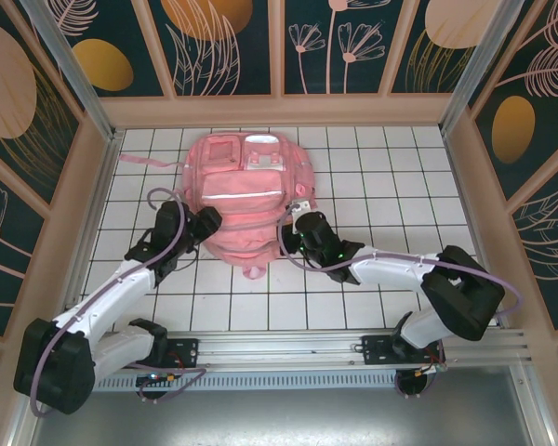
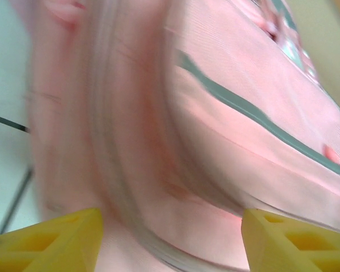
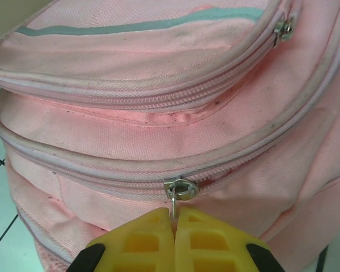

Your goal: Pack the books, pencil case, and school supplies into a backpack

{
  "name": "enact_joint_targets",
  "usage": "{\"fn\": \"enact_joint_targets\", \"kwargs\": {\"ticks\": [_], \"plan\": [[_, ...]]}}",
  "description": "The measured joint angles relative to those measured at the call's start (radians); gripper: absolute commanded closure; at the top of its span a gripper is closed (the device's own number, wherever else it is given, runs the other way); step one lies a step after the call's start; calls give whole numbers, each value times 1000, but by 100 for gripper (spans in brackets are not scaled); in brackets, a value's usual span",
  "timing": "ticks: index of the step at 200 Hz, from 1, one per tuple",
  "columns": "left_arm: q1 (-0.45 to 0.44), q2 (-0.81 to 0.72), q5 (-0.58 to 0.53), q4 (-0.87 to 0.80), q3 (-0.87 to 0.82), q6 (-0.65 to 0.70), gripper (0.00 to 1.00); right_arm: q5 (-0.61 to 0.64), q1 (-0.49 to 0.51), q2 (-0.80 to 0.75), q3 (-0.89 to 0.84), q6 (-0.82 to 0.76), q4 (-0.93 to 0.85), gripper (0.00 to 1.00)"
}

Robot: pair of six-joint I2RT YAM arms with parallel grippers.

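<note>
The pink backpack [image 1: 245, 200] lies flat on the white tiled table, front pockets up, its pale reflective strip across the middle. My right gripper [image 3: 174, 218] is shut on the metal zipper pull [image 3: 175, 205] of the main zipper, whose slider [image 3: 181, 187] sits just above my yellow fingertips. In the top view that right gripper [image 1: 295, 238] is at the backpack's lower right side. My left gripper [image 2: 170, 238] is open, its yellow fingers [image 2: 51, 241] spread wide against the backpack's blurred fabric [image 2: 215, 141]; from above the left gripper [image 1: 207, 223] moves over the bag's left edge. Books, pencil case and pink supplies are out of view.
A pink strap [image 1: 139, 163] trails left from the backpack's top. Wooden walls [image 1: 84, 186] enclose the table on three sides. Bare tiles [image 1: 400, 177] stretch right of the bag. A metal rail [image 1: 288, 348] runs along the near edge.
</note>
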Motion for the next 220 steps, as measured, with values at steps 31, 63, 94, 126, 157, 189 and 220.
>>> {"fn": "enact_joint_targets", "kwargs": {"ticks": [31, 63, 94, 126, 157, 189, 220], "plan": [[-136, 7, 9, 47, 0, -74, 32, 0, 18, 16, 15, 6, 3, 100], [-232, 82, -14, 115, 12, -147, 32, 0, 25, 16, 16, 7, 4, 100], [-271, 196, -33, 181, 43, -218, 38, 1, 34, 16, 16, 7, 9, 100], [-296, 301, -51, 237, 62, -286, 43, 4, 34, 16, 16, 7, 6, 100], [-306, 325, -84, 256, 70, -336, 86, 25, 34, 16, 16, 7, -3, 100], [-312, 330, -103, 259, 86, -366, 100, 35, 30, 16, 10, 6, -10, 100], [-318, 287, -134, 224, 86, -356, 100, 15, 9, 7, -9, 1, 8, 100]]}}
